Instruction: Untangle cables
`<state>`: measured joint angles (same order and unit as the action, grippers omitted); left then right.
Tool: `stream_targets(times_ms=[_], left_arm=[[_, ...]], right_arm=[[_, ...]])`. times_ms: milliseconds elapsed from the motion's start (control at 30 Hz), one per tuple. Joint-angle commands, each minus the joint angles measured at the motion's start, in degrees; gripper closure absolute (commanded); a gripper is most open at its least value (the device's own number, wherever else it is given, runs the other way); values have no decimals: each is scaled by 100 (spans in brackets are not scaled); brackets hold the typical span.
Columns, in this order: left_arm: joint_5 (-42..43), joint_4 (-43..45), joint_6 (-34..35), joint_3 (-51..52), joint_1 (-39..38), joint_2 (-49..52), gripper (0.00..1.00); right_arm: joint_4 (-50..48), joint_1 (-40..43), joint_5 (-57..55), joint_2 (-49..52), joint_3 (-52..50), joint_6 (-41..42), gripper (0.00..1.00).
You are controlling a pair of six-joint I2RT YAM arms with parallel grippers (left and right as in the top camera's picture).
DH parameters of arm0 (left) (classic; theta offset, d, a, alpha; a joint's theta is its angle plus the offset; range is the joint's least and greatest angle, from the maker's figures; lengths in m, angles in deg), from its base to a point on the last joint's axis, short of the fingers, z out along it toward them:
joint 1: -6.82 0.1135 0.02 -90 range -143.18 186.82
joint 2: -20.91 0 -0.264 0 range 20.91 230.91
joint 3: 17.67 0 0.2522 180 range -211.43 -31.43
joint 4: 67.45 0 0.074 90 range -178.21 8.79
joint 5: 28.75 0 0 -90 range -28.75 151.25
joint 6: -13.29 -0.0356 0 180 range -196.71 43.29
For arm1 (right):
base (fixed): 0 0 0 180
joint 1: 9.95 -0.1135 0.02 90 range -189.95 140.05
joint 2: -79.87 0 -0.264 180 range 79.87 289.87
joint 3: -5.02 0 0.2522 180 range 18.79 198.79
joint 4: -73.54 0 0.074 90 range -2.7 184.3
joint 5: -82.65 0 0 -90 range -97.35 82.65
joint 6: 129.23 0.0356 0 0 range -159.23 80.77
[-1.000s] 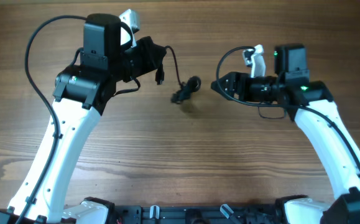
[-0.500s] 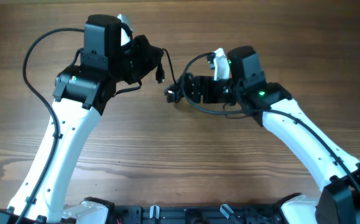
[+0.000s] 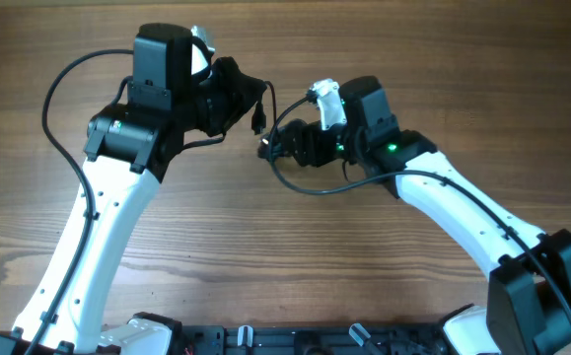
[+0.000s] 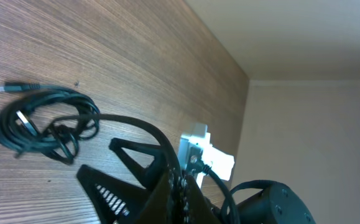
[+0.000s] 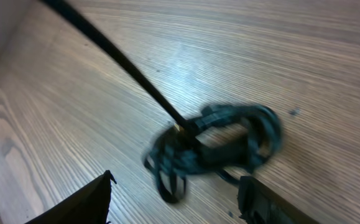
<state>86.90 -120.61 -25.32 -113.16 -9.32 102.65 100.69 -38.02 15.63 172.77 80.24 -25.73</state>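
Hovering low over the table (image 5: 304, 56), our right gripper (image 5: 175, 183) spreads its jaws wide and empty on either side of the cables (image 5: 214, 144), which hang bunched above the wood. We judge it is placed to pick out a loop. One cable (image 5: 105, 57) runs taut from them to our left gripper (image 3: 250, 97), which seems clamped on it and raised to tension it. The bunch is blurred, and the left fingertips are hidden.
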Motion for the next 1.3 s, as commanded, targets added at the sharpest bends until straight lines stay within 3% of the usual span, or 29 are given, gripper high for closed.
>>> stream_targets(times_ms=[0, 167, 367, 500, 967, 1033, 1100, 1267], left_arm=[[157, 61, 52, -50, -26, -138, 96], [160, 55, 50, -50, -26, -138, 96], [153, 59, 48, -50, -26, -138, 95], [131, 59, 46, -50, -26, -138, 94], [-190, -457, -17, -44, -26, -131, 90], [-476, -833, -164, -42, -26, -131, 83], [-813, -1272, -507, -35, -26, -127, 69], [-1143, -1932, -1244, -35, -24, 50, 9]], right_arm=[[-186, -304, 142, 284, 83, -197, 36], [-358, -459, -310, 780, 83, -96, 51], [-479, -459, -313, 837, 85, 348, 84], [-466, -459, -181, 837, 85, 739, 89], [-170, -459, 210, 835, 85, 949, 96], [-120, -459, 306, 835, 85, 973, 96], [-17, -459, 339, 835, 85, 1091, 96], [101, -455, 715, 817, 85, 1156, 96]])
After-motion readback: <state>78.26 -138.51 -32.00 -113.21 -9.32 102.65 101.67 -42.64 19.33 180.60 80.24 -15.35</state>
